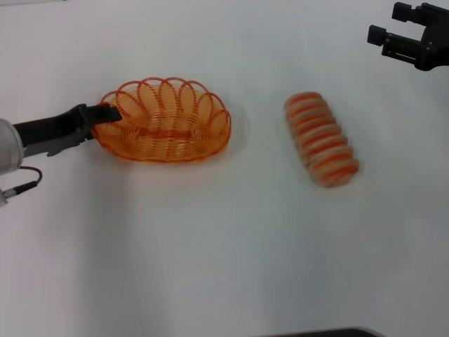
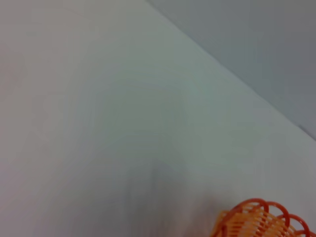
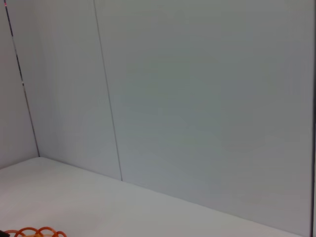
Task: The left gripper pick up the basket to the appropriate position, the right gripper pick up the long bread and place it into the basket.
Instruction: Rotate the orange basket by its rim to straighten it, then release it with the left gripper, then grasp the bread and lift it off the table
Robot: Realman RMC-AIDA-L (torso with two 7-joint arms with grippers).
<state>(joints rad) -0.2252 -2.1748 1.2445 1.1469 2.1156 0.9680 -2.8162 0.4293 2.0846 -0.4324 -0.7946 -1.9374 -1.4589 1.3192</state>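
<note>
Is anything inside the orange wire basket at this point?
Nothing: the oval orange wire basket shows only its woven bottom. The striped tan long bread lies on the white table beside it. The left gripper is at its rim.

head: high, looking down | wrists: low, facing outward | all 3 share basket (image 1: 163, 121) rim

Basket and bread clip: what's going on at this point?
The left hand is at the left end of the orange basket, its tips on the rim, opening to let go of it; the basket sits on the white table. The bread lies untouched to the basket's right, outside it. The right hand hangs open at the far right, away from the bread.
</note>
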